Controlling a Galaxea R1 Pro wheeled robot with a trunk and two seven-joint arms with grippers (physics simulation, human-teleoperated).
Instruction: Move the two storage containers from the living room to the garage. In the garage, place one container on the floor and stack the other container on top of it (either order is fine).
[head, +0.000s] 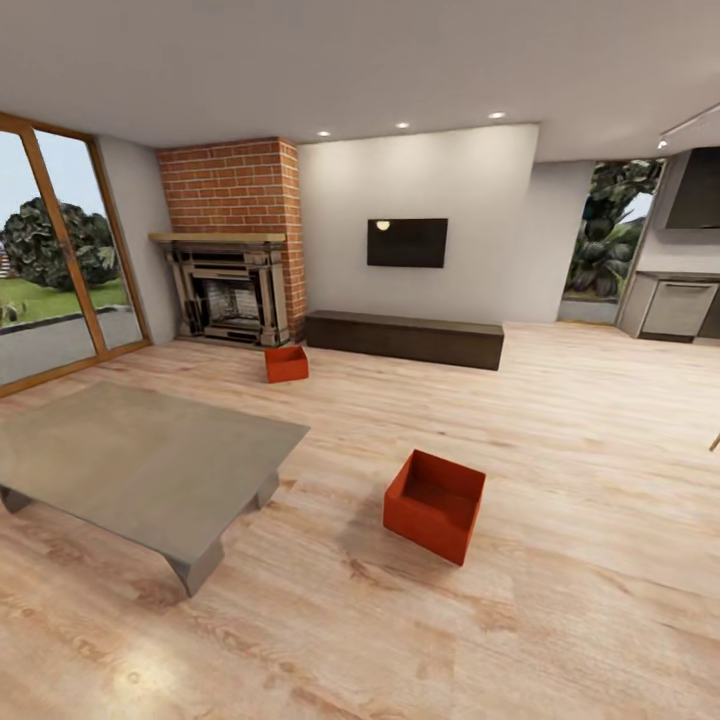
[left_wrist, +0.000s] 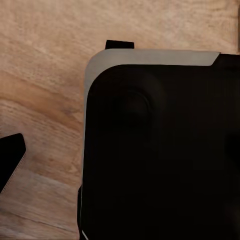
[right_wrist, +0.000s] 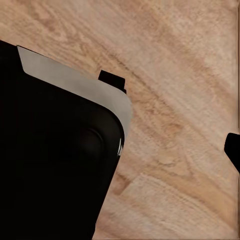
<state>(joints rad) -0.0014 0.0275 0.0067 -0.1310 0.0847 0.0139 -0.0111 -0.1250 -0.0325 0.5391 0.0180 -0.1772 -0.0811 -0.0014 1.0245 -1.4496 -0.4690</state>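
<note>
Both bins sit on the wood floor (head: 560, 420), the near bin (head: 434, 504) by the low table (head: 140, 460) and the far bin (head: 286, 363) by the fireplace (head: 232, 296), so the robot could bump that table driving in, and I cannot tell if either claw is open.

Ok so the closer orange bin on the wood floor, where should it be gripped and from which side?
Probably by the top rim of one wall of the nearer storage container, coming down from above. It sits upright and topless on the wooden floor, so a pincer finger could slip inside while the other stays outside. The wall edge facing the camera looks the most reachable.
</note>
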